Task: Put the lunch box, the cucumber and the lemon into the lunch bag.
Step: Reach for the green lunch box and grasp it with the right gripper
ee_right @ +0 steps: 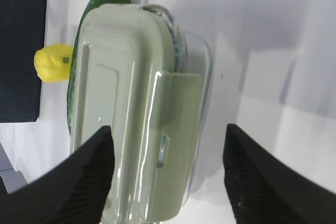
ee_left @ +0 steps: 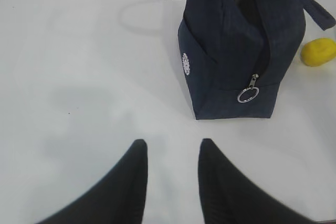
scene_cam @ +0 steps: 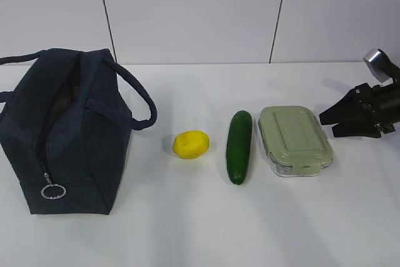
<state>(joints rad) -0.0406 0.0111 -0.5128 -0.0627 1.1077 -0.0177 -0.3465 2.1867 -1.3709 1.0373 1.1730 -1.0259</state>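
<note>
A: Why is my right gripper point(scene_cam: 327, 123) spread beside the lunch box point(scene_cam: 294, 139)?

B: To straddle its lidded width; nothing is pinched yet. The cucumber point(scene_cam: 239, 146) lies just beside the box, leaving that side tight.

A: And my left gripper point(ee_left: 172, 156)?

B: Jaws part-spread, empty, raised before the lunch bag point(scene_cam: 69, 129), whose top gapes. The lemon point(scene_cam: 190, 144) sits between bag and cucumber; the table point(scene_cam: 206, 229) offers bare room in front.
</note>
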